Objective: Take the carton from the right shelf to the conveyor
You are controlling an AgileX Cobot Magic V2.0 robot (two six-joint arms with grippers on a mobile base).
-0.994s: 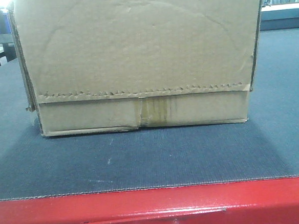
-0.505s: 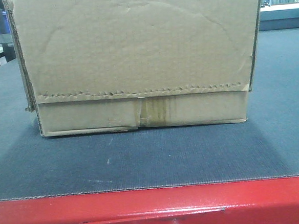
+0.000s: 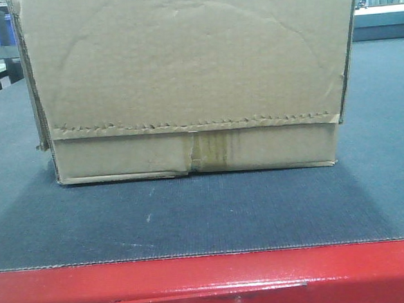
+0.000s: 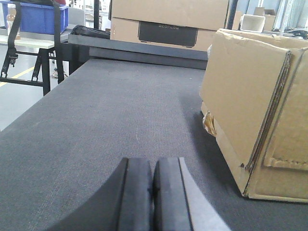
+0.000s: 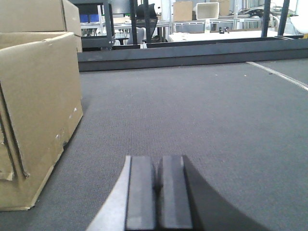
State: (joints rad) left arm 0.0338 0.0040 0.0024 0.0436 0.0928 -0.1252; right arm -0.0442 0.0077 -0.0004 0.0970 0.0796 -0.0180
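The brown carton [image 3: 190, 76] rests on the dark grey conveyor belt [image 3: 206, 213], its jagged flap seam and yellowed tape strip facing the front view. Below the belt runs the red frame [image 3: 211, 282] with two silver bolts. In the left wrist view the carton [image 4: 250, 110] stands to the right of my left gripper [image 4: 153, 166], which is shut and empty just above the belt [image 4: 106, 120]. In the right wrist view the carton [image 5: 33, 106] lies to the left of my right gripper [image 5: 157, 163], also shut and empty, apart from the box. The right shelf is out of view.
Stacked cardboard boxes [image 4: 168, 21] stand beyond the belt's far edge. A blue bin [image 4: 36, 17] sits on a black stand at far left. Racks, tables and a white bin [image 5: 207, 9] fill the background on the right.
The carton looks almost unmoved on the belt; its outline shifts only a few pixels to the right. Neither gripper shows in the earlier frames.
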